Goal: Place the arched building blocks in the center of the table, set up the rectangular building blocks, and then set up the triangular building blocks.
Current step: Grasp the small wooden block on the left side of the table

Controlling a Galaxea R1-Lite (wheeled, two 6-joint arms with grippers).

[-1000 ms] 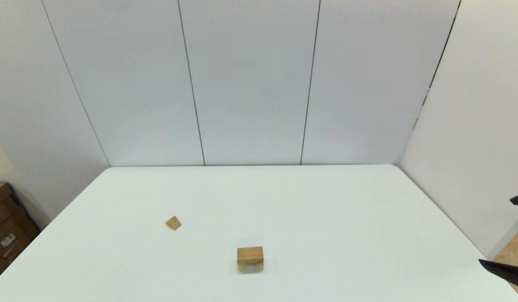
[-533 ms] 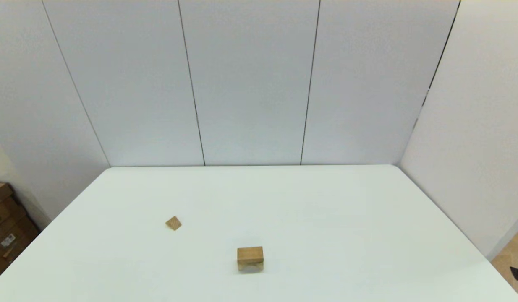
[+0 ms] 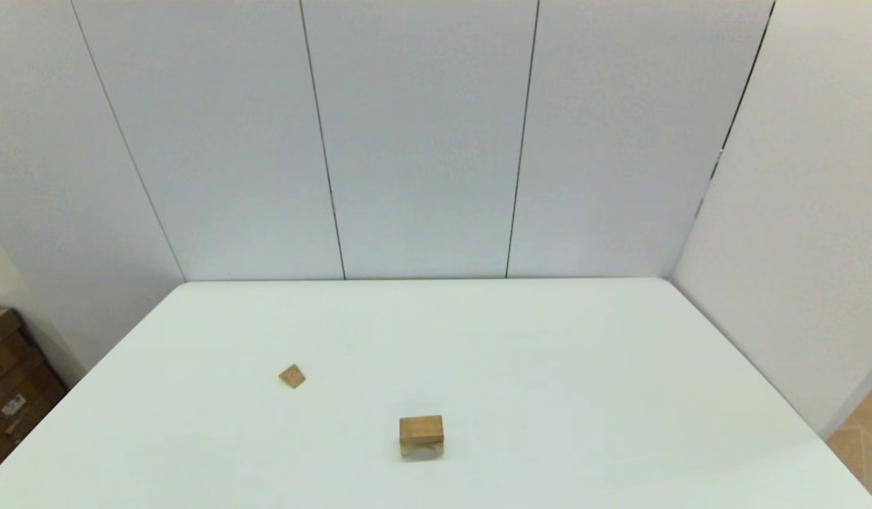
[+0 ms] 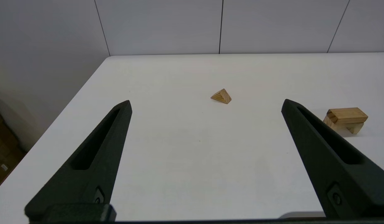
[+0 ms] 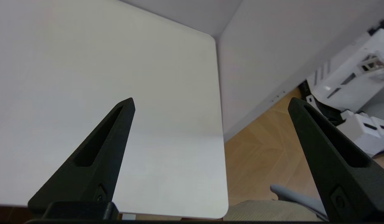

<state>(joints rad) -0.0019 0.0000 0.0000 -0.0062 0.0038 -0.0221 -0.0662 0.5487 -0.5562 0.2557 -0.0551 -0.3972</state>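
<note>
Two blocks stacked near table centre, wedge apart to the left, both grippers wide apart and empty.

Rectangular block [image 3: 421,428] lies flat on top of the arched block [image 3: 422,448], w/ the arch's cut-out showing under it in the left wrist view [image 4: 350,127]; stack sits on the white table [image 3: 549,367] toward the near-middle. Triangular block [image 3: 292,376] rests on the table well apart from the stack, to the robot's left and a bit farther back, ridge up, grain lines visible. Left gripper [image 4: 206,104] hangs above the table's near-left part, fingers [image 4: 98,152] spread wide, nothing between them, wedge ahead of it and stack off to one side. Right gripper [image 5: 210,102] is over the table's right edge, fingers spread wide, holding nothing; wood floor [image 5: 257,155] and white equipment [image 5: 350,81] beyond. Neither arm shows in head view.
</note>
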